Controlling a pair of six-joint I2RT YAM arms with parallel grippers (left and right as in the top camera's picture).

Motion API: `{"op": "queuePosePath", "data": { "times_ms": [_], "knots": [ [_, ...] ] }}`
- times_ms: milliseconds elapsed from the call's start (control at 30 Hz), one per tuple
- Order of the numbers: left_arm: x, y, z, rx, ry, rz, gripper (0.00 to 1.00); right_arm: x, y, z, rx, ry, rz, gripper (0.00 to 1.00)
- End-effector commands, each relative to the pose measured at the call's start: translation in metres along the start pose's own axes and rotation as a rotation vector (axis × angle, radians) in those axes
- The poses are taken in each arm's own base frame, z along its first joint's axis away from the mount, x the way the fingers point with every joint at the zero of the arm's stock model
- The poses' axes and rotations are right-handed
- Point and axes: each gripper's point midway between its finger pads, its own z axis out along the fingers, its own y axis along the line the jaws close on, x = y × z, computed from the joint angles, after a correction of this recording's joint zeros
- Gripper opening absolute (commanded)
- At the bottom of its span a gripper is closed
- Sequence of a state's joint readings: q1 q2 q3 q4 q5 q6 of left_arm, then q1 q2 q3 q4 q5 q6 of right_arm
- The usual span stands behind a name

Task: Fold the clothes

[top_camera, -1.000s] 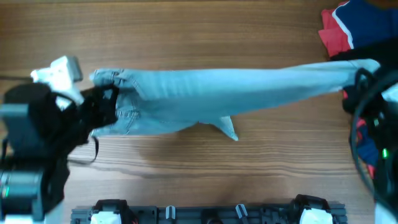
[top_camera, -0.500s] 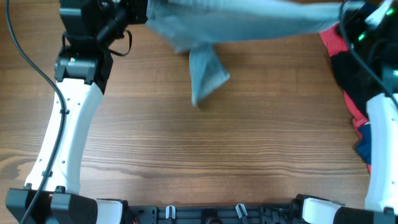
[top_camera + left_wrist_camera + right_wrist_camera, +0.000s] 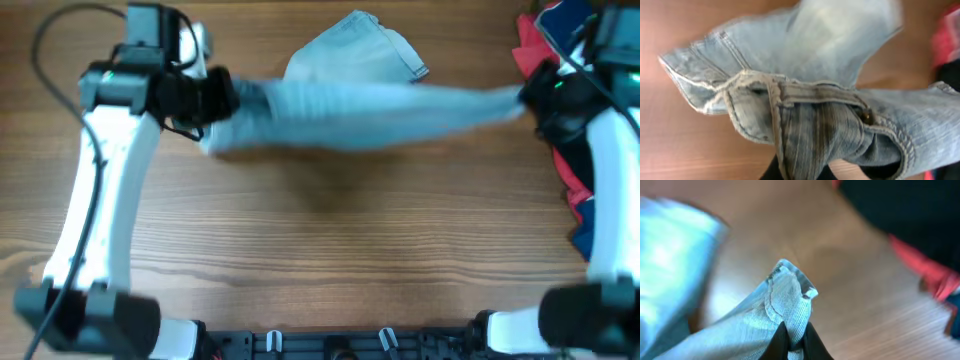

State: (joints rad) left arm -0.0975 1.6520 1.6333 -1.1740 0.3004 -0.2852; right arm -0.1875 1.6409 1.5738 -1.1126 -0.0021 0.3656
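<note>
Your left tool (image 3: 218, 97) is shut tight on one end of the jeans (image 3: 380, 108). Your right tool (image 3: 528, 100) pinches the other end. The jeans stretch between them over the worktop (image 3: 330, 250).

Quick count: one pair of jeans (image 3: 370, 105), pale blue denim. Two robot arms, a left arm (image 3: 105, 200) and a right arm (image 3: 610, 200), so two sets of jaws, one each. One wooden counter (image 3: 330, 250). At the right edge there's one pile in three colours: one red piece (image 3: 530, 55), one navy piece (image 3: 565, 20), one black piece (image 3: 565, 165). Can't tell if more are buried in it.
</note>
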Motion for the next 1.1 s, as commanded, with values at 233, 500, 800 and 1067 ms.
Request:
{"op": "queuePosePath", "data": {
  "times_ms": [233, 500, 800, 1067],
  "knots": [
    [0.109, 0.058, 0.049, -0.253, 0.501, 0.012, 0.04, 0.075, -0.066, 0.075, 0.268, 0.251, -0.024, 0.04],
    [0.154, 0.068, 0.038, -0.311, 0.68, -0.012, 0.04, 0.022, -0.032, 0.055, 0.101, 0.044, -0.029, 0.04],
    [0.184, 0.072, 0.023, -0.333, 0.815, -0.064, 0.1, 0.094, -0.102, 0.014, 0.455, 0.312, -0.04, 0.04],
    [0.19, 0.071, 0.013, -0.332, 0.813, -0.073, 0.41, 0.11, -0.107, 0.005, 0.472, 0.392, -0.071, 0.62]
  ]
}}
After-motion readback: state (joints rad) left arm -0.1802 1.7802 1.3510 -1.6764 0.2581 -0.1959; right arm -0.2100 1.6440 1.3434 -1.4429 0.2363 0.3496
